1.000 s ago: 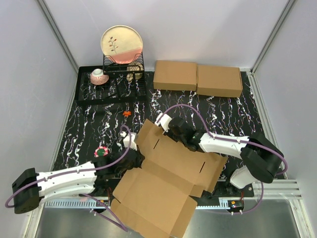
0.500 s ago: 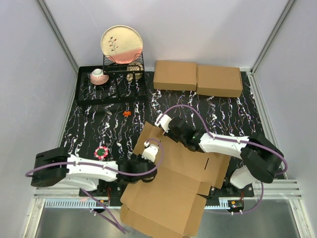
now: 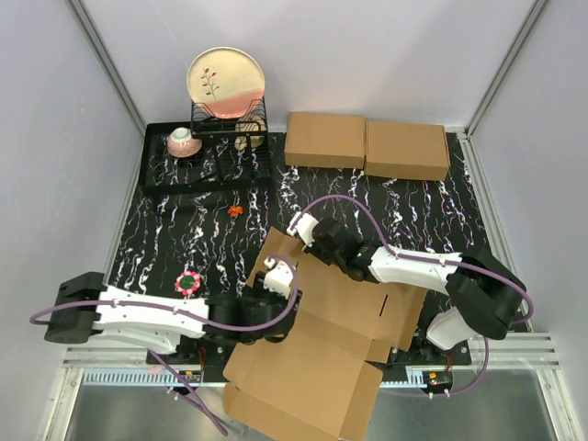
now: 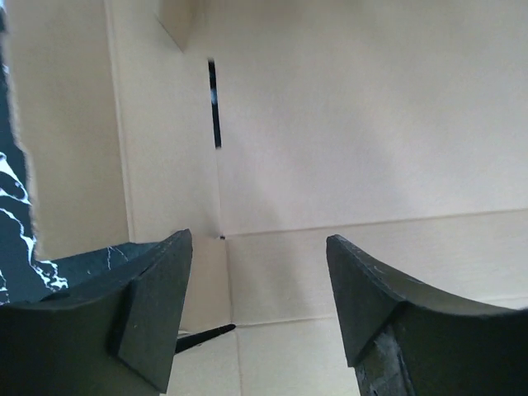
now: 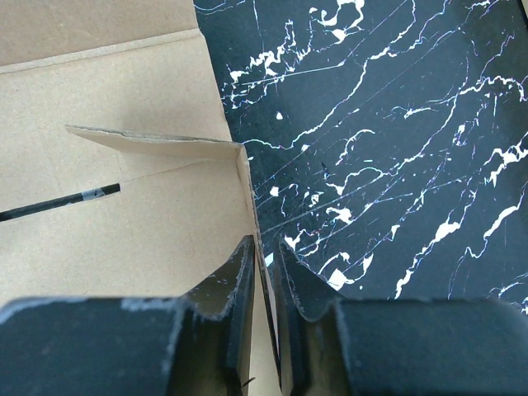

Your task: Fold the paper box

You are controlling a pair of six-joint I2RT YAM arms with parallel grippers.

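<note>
Cardboard box (image 3: 308, 372) lies straight ahead of the left gripper (image 4: 257, 252) (jaws apart, empty); the right gripper (image 5: 264, 266) pinches its far flap edge.

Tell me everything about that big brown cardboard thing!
The paper box is plain brown cardboard, an unfolded creased sheet with flaps and thin slots. It lies mostly flat on the black marbled table, hanging over its near edge. The right tool pinches one raised flap edge; the left tool is open above it.
</note>
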